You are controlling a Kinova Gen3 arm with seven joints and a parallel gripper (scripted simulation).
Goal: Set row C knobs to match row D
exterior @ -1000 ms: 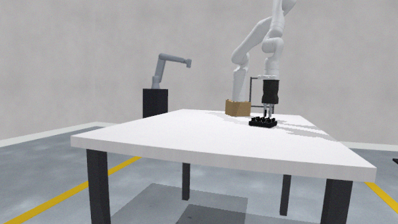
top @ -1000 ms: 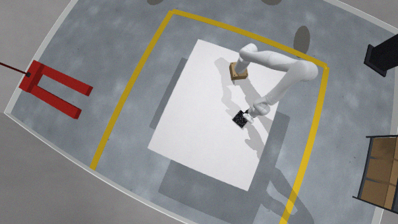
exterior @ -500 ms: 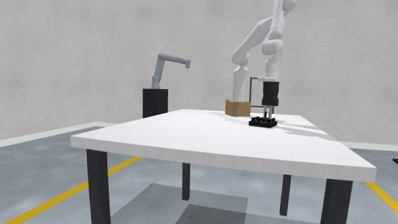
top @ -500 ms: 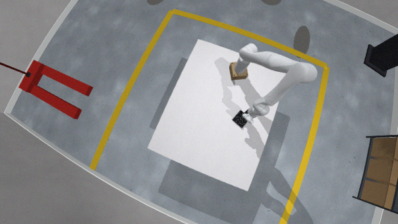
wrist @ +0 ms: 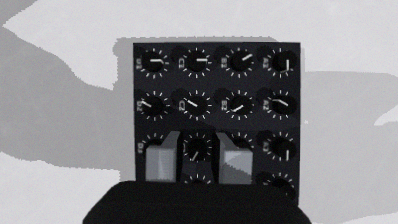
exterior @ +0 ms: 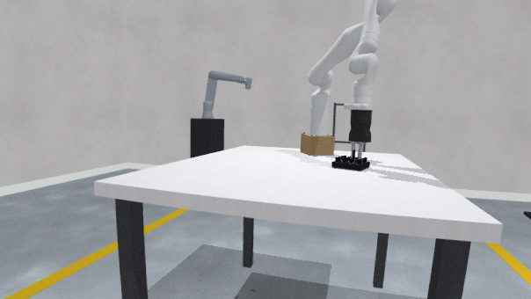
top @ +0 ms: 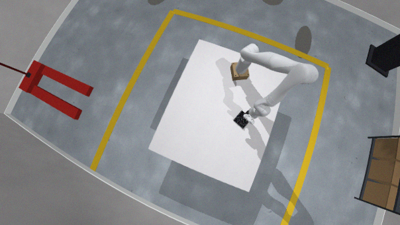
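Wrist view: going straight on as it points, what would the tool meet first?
Probably the knob box's top face: the tool's fingers straddle one knob, so the tips would land beside it. Remaining depth is unclear.

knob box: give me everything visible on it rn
The knob box is a flat, square, black block, matte like plastic, carrying a four-by-four grid of round black knobs, each with a white line and a ring of white marks; the printed names are too blurred to read. It sits level on the white table, near the arm's tan base block. The claw stands over it, fingers flanking one knob in the third row from the top of the wrist view. Contact cannot be judged.
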